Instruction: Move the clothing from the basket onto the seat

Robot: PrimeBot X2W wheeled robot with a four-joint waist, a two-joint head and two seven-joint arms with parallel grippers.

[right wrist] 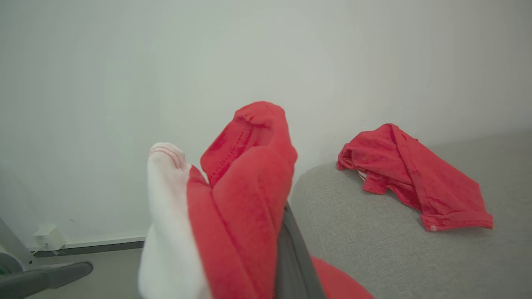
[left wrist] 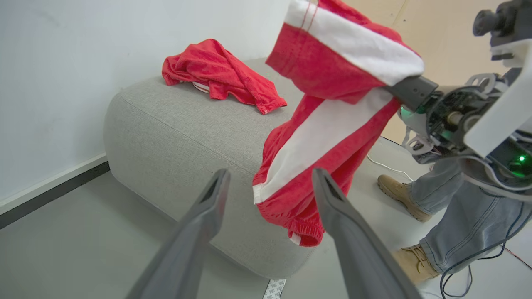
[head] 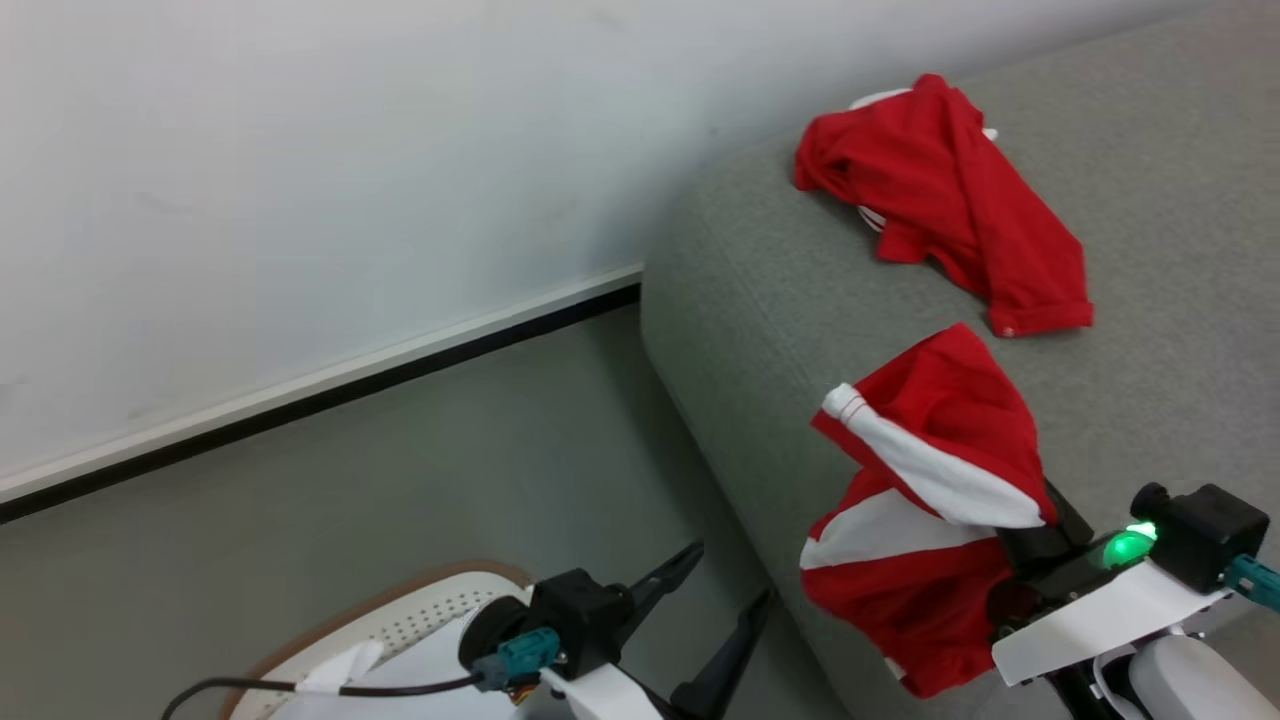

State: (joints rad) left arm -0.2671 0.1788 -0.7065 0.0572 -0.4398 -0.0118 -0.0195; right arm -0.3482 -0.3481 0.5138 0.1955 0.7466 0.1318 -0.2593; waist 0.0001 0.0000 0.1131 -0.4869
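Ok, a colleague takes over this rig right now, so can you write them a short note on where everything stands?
Left gripper: open, empty, over the floor by the basket.
Right gripper: shut on a red-and-white garment, which hangs at the front edge of the seat, not yet set down.
Done: one red garment lies on the seat.
To do: lay the held one on the seat. The basket's inside is hidden, so check it for more.

- The seat (head: pixel 760 300) stands on the floor (head: pixel 400 480) at the right, by the wall (head: pixel 300 200).
- On its top, near the far corner, lies one garment (head: pixel 940 190).
- Before its near edge, a second garment (head: pixel 920 480) hangs from the right gripper (head: pixel 1050 520).
- The basket (head: pixel 420 610) sits at the lower left, under the left gripper (head: pixel 732 572).
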